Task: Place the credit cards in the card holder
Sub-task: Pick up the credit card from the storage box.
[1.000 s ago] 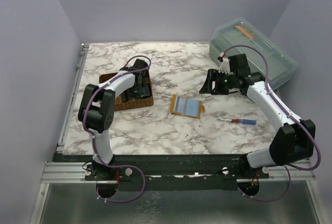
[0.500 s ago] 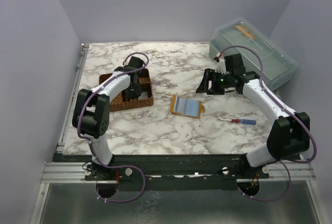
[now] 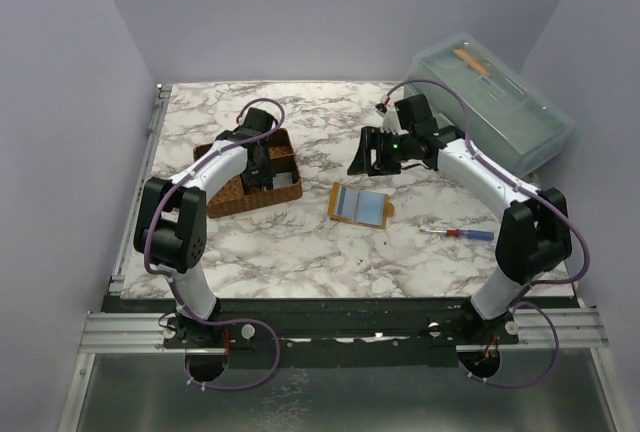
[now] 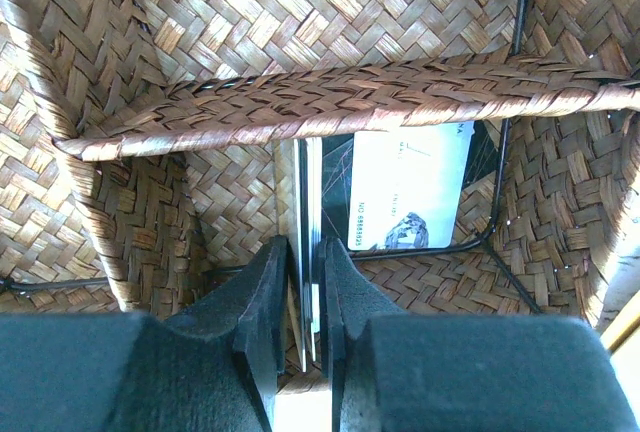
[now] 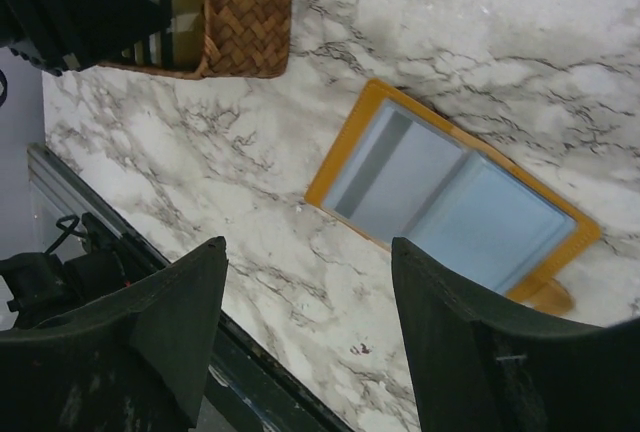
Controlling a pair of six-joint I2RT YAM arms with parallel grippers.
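In the left wrist view my left gripper (image 4: 308,282) is down in a compartment of the woven basket (image 4: 350,102), shut on thin credit cards (image 4: 306,202) that stand on edge between its fingers. Another credit card (image 4: 410,192), white with a small picture, lies flat in the same compartment. The card holder (image 3: 360,204), an orange-tan wallet, lies open on the marble with pale blue inside. My right gripper (image 3: 368,152) hangs open just beyond it, above the table. In the right wrist view the card holder (image 5: 450,192) shows ahead of the right gripper (image 5: 308,247), with nothing between the fingers.
The brown basket (image 3: 240,204) sits left of centre, and its corner (image 5: 250,12) shows in the right wrist view. A clear plastic box (image 3: 500,102) stands at the back right. A red and blue screwdriver (image 3: 458,234) lies right of the wallet.
My left gripper has shut on the upright cards in the basket. The right arm has swung left, from near the plastic box to just beyond the wallet.
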